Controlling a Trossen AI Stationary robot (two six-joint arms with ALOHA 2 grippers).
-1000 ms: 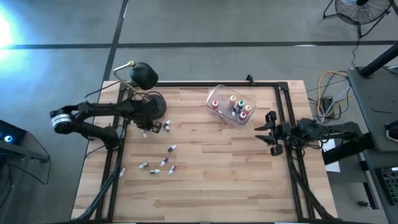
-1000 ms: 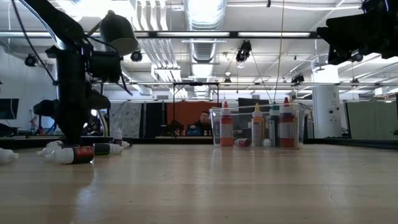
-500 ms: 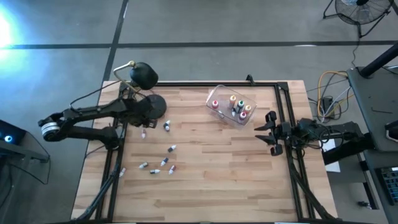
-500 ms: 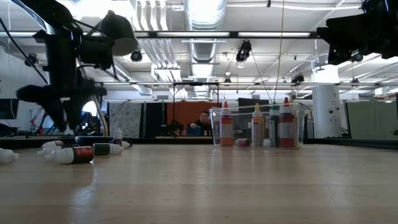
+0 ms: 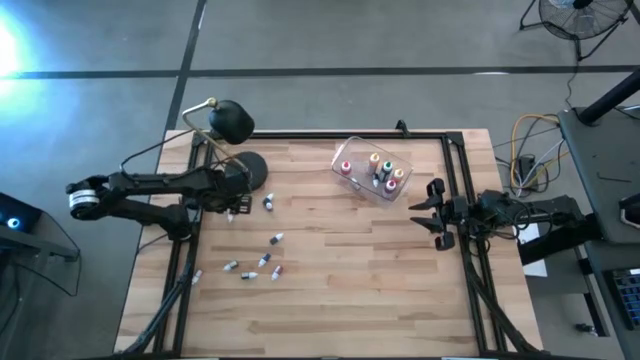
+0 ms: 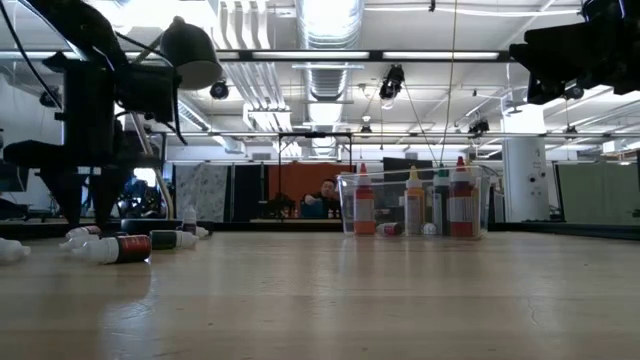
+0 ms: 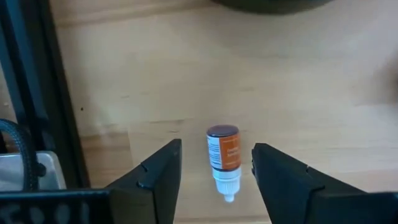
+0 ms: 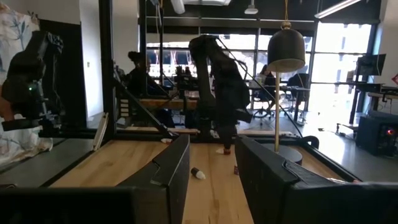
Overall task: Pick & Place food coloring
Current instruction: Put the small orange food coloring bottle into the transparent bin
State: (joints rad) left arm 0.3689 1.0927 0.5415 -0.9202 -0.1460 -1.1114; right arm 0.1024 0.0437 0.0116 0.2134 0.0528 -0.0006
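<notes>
Clear tub (image 5: 372, 170) is holding upright food coloring bottles (image 5: 375, 160); left end effector (image 7: 214, 171) is hovering, fingers apart, around an orange-labelled bottle (image 7: 223, 159); right end effector (image 5: 433, 213) is waiting, fingers apart.

Seen from above, the worktop (image 5: 340, 290) carries a tub (image 5: 372, 170) at about one o'clock, with several bottles standing inside it. A lamp (image 5: 232, 122) stands at eleven o'clock. The left pincer (image 5: 233, 200) sits at ten o'clock above a lying bottle (image 7: 224, 160). More loose bottles (image 5: 258, 262) lie scattered toward eight o'clock. The right pincer (image 5: 433, 212) waits at three o'clock.
</notes>
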